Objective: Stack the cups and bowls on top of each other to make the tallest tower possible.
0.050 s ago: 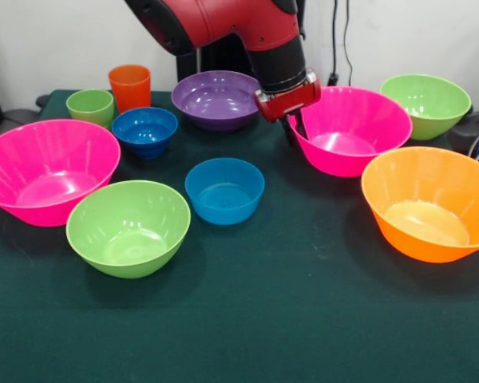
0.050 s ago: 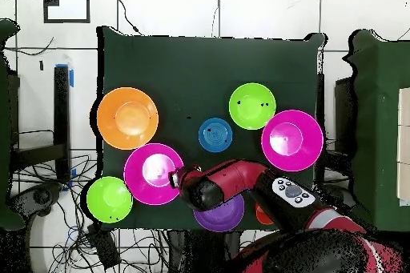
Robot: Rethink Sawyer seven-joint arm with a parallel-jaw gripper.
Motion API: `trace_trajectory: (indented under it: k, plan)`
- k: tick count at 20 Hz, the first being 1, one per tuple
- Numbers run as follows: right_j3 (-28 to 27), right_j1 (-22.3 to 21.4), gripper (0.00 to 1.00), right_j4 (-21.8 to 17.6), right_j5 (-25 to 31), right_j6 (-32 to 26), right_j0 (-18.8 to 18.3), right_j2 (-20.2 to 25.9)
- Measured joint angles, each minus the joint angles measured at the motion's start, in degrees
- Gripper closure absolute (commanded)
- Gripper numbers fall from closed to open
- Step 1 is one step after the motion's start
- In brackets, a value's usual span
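My gripper is shut on the near-left rim of a big pink bowl, one finger inside and one outside. The bowl rests on the green cloth. A second pink bowl sits at the left. Around them stand an orange bowl, a purple bowl, two green bowls and two blue bowls. The orange cup and the green cup stand at the back left. Each piece stands alone; no tower is in view.
The green-clothed table has open cloth along its front. In the overhead view the arm covers part of the purple bowl and part of the orange cup and hides the green cup. Cables and chair frames surround the table.
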Motion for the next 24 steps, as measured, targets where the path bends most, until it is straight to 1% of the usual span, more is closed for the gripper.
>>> trace_trajectory:
  k: [6, 9, 10, 15, 16, 18, 21, 24]
  plan:
    - [0.4, -0.8, 1.0, 0.1, 0.0, 0.0, 0.0, 0.0]
    - [1.4, -2.9, 1.0, 0.7, 0.0, 0.0, -0.4, 0.3]
    - [2.4, -5.3, 1.0, 1.5, 0.3, 0.0, -0.8, 0.8]
    - [4.1, -11.5, 1.0, 4.3, 2.1, 0.0, -1.6, 2.0]
    - [4.7, -14.8, 1.0, 6.0, 3.4, 0.0, -2.0, 2.6]
    - [5.0, -16.7, 1.0, 7.1, 4.3, 0.0, -2.3, 3.0]
    - [5.7, -21.4, 1.0, 9.9, 7.0, 0.0, -2.8, 4.3]
    - [5.9, -24.6, 1.0, 12.2, 8.9, 0.0, -2.9, 5.5]
